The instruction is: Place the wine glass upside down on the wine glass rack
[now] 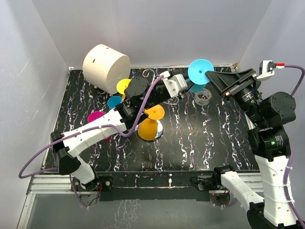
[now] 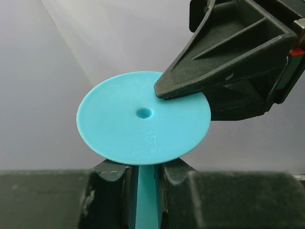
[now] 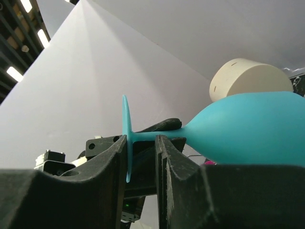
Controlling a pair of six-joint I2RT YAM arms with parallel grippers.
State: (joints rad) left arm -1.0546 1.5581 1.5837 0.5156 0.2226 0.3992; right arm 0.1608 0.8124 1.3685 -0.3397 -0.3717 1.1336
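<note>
The teal wine glass [image 1: 200,70] is held upside down in the air above the back of the table. My left gripper [image 1: 189,85] is shut on its stem. In the left wrist view the stem [image 2: 145,191] sits between my left gripper [image 2: 145,183] fingers, with the round foot [image 2: 138,117] facing the camera. My right gripper [image 1: 213,76] is open with the foot's rim [image 3: 126,143] between its jaws [image 3: 140,148]; the bowl [image 3: 248,129] points down. The wire rack's chrome base [image 1: 161,129] stands mid-table, mostly hidden under hanging glasses.
The rack carries yellow [image 1: 123,86], teal [image 1: 114,101], magenta [image 1: 96,117] and orange [image 1: 148,129] glasses. A big cream cylinder [image 1: 106,66] stands back left, also in the right wrist view [image 3: 248,78]. A small clear cup [image 1: 203,97] stands under the held glass. White walls enclose the table.
</note>
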